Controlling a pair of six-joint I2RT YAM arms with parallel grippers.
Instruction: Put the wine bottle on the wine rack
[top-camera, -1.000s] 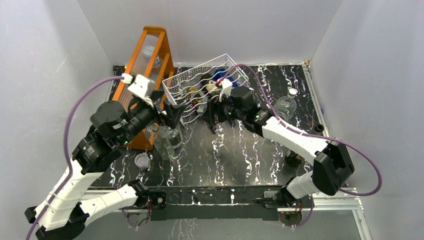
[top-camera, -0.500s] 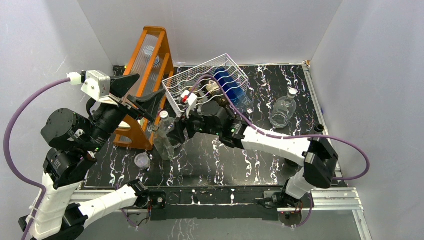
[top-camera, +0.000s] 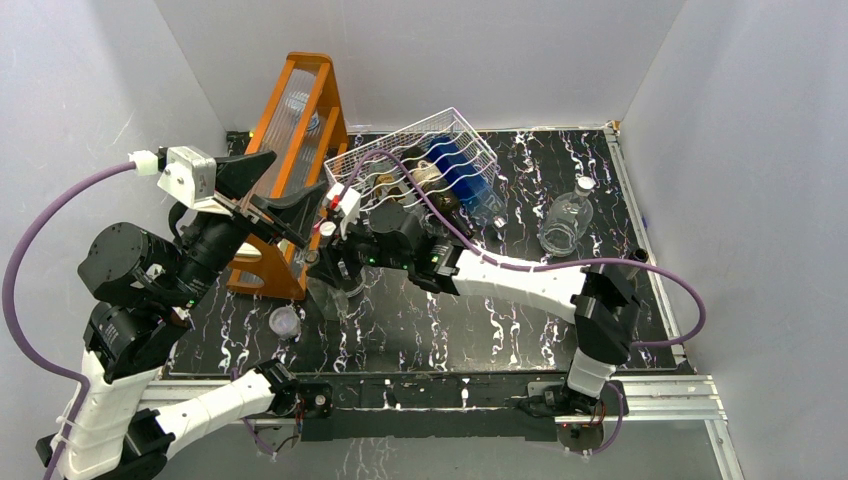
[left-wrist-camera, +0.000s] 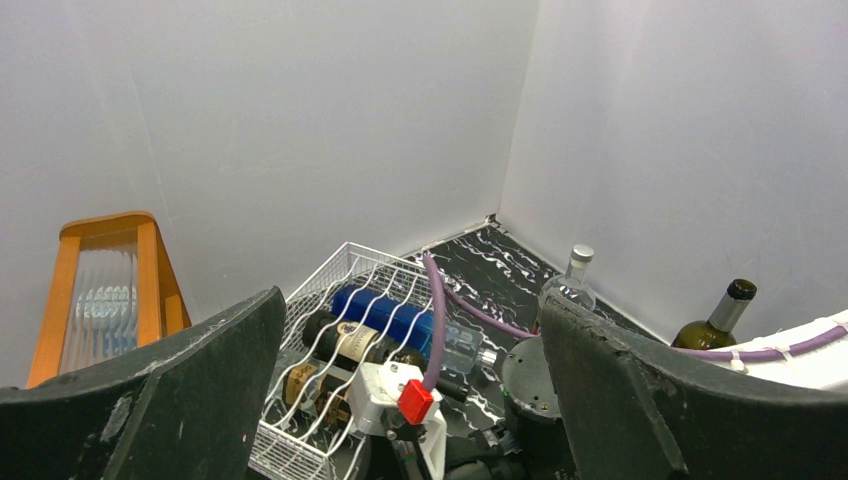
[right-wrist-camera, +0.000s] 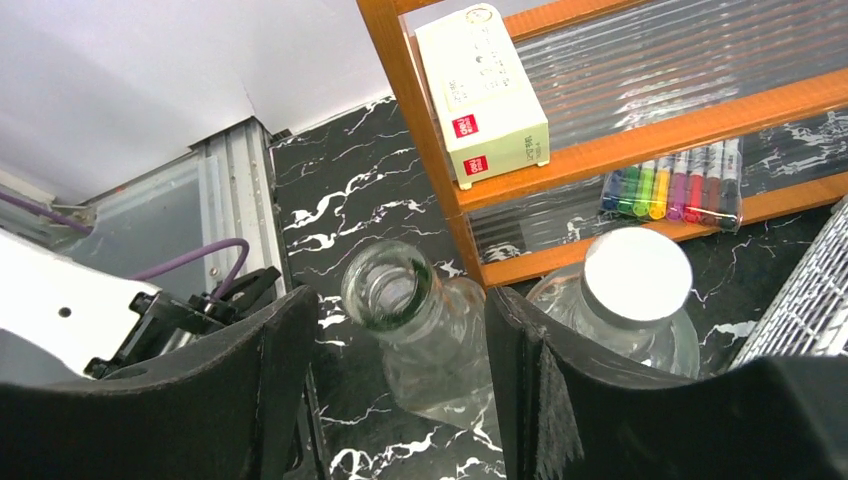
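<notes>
Right gripper straddles the neck of the open clear bottle, jaws apart, not pinching it. That bottle stands on the table at the foot of the orange frame, just beside one capped clear bottle. Left gripper hangs high, jaws gaping, nothing between them. One wine rack sits at the back, holding one blue bottle and one dark bottle; any others are unclear. Off right stand one far clear bottle and one green bottle. Right arm stretches low across to the left; left arm is folded, wrist raised.

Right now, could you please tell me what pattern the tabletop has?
The tabletop is black with white marble-like veins, shown best in the top external view.
</notes>
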